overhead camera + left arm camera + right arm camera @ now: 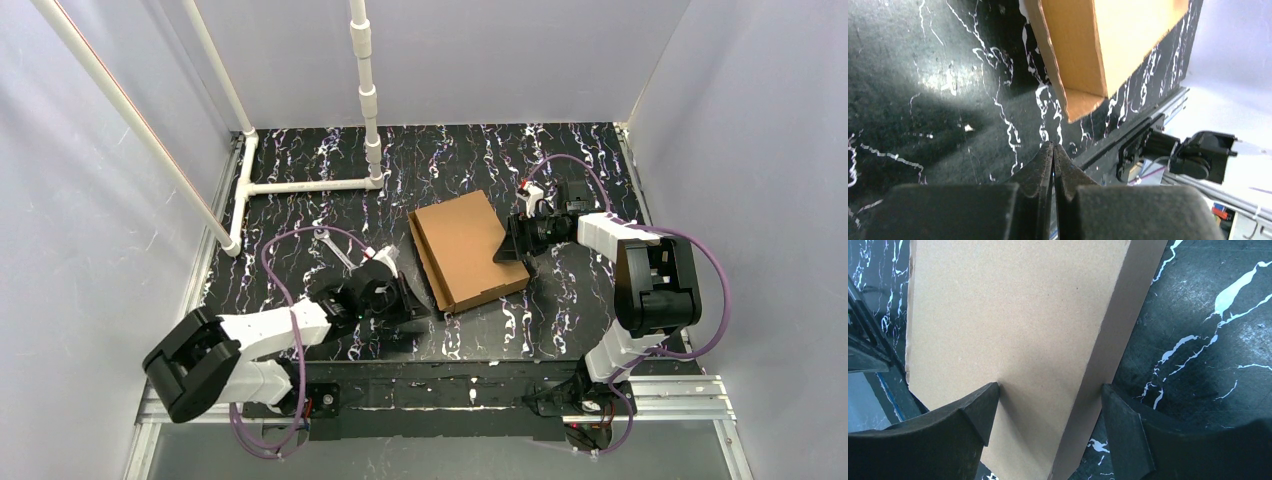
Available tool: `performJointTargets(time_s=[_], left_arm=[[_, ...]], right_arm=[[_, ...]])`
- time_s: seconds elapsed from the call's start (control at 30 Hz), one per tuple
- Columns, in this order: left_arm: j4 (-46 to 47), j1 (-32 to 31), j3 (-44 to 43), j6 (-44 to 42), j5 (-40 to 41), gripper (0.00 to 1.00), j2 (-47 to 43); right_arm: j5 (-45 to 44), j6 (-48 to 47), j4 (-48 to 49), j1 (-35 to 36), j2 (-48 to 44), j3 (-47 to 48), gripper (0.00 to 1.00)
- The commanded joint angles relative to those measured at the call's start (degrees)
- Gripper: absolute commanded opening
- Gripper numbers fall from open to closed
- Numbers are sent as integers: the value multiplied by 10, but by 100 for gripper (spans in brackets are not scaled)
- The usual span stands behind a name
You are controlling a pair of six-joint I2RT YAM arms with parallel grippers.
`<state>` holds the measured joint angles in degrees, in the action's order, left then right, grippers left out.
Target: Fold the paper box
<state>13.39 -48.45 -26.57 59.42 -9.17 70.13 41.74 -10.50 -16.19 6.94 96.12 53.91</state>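
Nearest the arm bases, the left end effector [1053, 148] is closed, fingers pressed together over the dark marbled worktop [560, 295], just short of the paper box [465, 245]'s near-left corner. The box lies mid-worktop with its lid down, so its inside is hidden. The right end effector [1048, 390] is spread wide across the box's right edge, one finger on the lid and one beside the side wall. A white pipe frame [310, 185] stands beyond.
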Motion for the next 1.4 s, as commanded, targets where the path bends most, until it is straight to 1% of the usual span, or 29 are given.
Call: performJointTargets(time_s=[0.0, 0.17, 0.37, 0.47, 0.63, 0.7, 0.73, 0.77, 0.9, 1.0, 1.13, 1.23, 1.3, 1.33, 1.37], left_arm=[[29, -22, -15, 22, 54, 0, 63], [73, -26, -9, 42, 62, 0, 99], [84, -37, -35, 60, 63, 0, 135], [83, -40, -58, 59, 55, 0, 150], [80, -54, -124, 53, 36, 0, 178], [64, -55, -152, 51, 33, 0, 197], [38, -55, -190, 46, 32, 0, 214], [19, -55, -207, 46, 30, 0, 225], [-38, -56, -245, 75, 46, 0, 227], [-49, -56, -251, 110, 57, 0, 209], [-49, -56, -247, 105, 61, 0, 181], [-49, -55, -216, 84, 61, 0, 164], [-49, -55, -185, 59, 61, 0, 147], [-49, -55, -164, 48, 65, 1, 134], [-48, -55, -144, 38, 71, 8, 117]], right_arm=[[-39, -33, -23, 9, 15, -8, 81], [-37, -33, -21, 11, 15, -9, 81], [-37, -32, -20, 13, 16, -9, 81], [-49, -31, -19, 21, 17, -10, 81], [-71, -26, -11, 35, 9, -16, 81], [-80, -23, -6, 41, 3, -21, 81], [-92, -23, -2, 47, -3, -26, 81], [-100, -21, 1, 52, -5, -28, 81], [-118, -12, 10, 60, -10, -36, 81], [-131, -8, 16, 64, -10, -39, 81], [-139, -8, 12, 64, -10, -30, 83], [-125, -24, -6, 58, -20, -15, 89], [-116, -43, -17, 50, -41, -7, 98], [-117, -53, -20, 48, -54, -5, 99], [-119, -64, -24, 45, -68, -2, 98]])
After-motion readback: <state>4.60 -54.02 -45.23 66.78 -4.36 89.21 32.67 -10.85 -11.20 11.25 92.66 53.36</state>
